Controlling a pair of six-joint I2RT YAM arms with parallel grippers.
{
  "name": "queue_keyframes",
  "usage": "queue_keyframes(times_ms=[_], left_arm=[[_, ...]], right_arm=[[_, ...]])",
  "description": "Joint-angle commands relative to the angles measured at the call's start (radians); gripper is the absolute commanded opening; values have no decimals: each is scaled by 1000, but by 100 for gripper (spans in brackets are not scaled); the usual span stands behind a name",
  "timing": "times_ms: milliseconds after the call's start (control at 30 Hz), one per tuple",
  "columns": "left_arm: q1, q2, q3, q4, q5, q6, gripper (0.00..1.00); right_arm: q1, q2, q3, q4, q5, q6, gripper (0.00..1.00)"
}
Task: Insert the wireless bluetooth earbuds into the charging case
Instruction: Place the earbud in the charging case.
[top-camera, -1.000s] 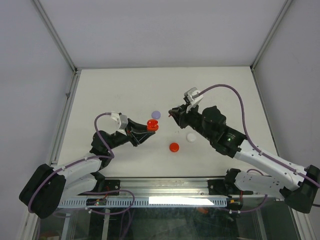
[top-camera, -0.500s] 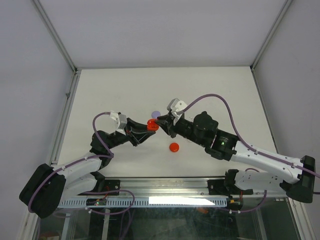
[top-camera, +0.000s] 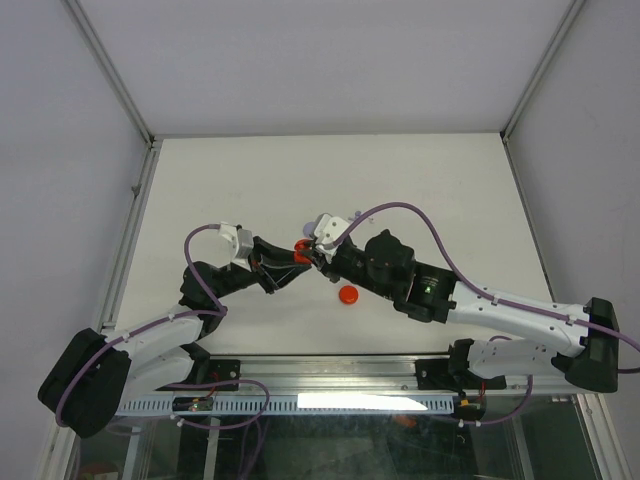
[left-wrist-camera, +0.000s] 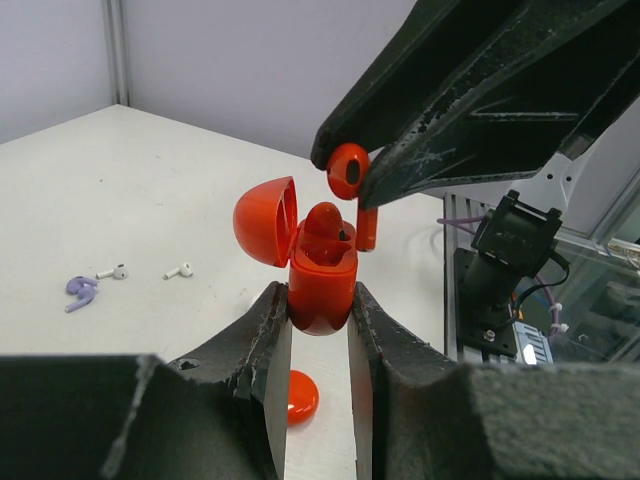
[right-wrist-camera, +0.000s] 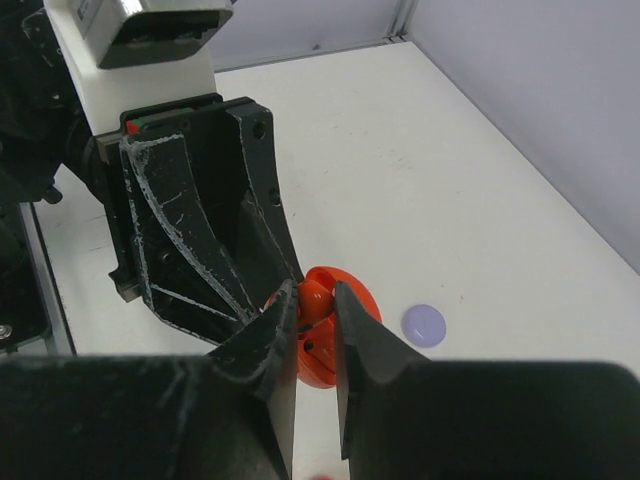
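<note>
My left gripper (left-wrist-camera: 318, 296) is shut on the lower half of a red charging case (left-wrist-camera: 322, 282), held upright with its lid (left-wrist-camera: 266, 220) hinged open to the back. One red earbud (left-wrist-camera: 326, 219) sits inside the case. My right gripper (left-wrist-camera: 352, 176) is shut on a second red earbud (left-wrist-camera: 348, 168), whose stem (left-wrist-camera: 366, 228) hangs at the case's right rim. In the right wrist view that earbud (right-wrist-camera: 317, 297) is pinched between my right gripper (right-wrist-camera: 315, 302) just above the case (right-wrist-camera: 356, 303). From above, both grippers (top-camera: 297, 256) (top-camera: 317, 255) meet at the case (top-camera: 301, 245).
Two white earbuds (left-wrist-camera: 113, 271) (left-wrist-camera: 179, 270) and a lilac pair (left-wrist-camera: 80, 290) lie on the table behind the right gripper. A red disc (top-camera: 348, 293) lies below the grippers, and a lilac disc (right-wrist-camera: 423, 323) lies beside the case. Metal frame rails border the table.
My right arm has swung left across the table, bringing the red earbud to the open case held by my left gripper. The left arm has barely moved. The white disc is now covered.
</note>
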Motion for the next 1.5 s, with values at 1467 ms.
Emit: queue_keyframes(times_ms=[1467], left_arm=[[-8, -14, 37, 54, 6, -33, 0]], right_arm=[[58, -1, 70, -33, 3, -120, 39]])
